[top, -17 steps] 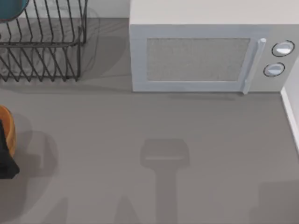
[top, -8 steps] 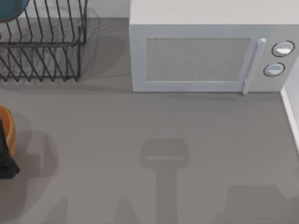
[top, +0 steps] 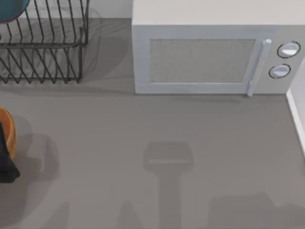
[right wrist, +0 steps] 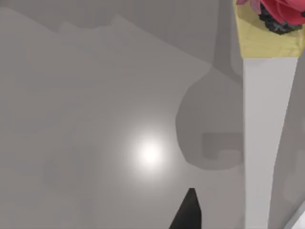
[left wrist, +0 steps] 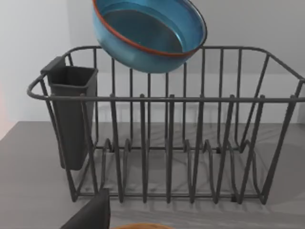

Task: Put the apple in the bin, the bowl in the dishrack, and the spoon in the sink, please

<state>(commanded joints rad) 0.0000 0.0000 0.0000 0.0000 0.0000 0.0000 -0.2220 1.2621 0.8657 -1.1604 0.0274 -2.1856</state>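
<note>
The teal-blue bowl with its reddish rim sits tilted on the upper back rail of the black wire dishrack. From above, the bowl is at the far left corner over the dishrack. A dark part of my left gripper is at the table's left edge, in front of the rack and apart from it; the same gripper faces the rack in its wrist view. My right gripper hangs over bare grey counter. The apple, spoon, sink and bin are out of view.
A white microwave stands at the back right. An orange-brown container sits at the left edge beside my left gripper. A dark cutlery holder hangs on the rack. A yellow block with red-pink shapes on top stands beyond a white edge.
The shadow at the bottom right of the top view has spread leftward across the table. The left arm, bowl and rack have not moved.
</note>
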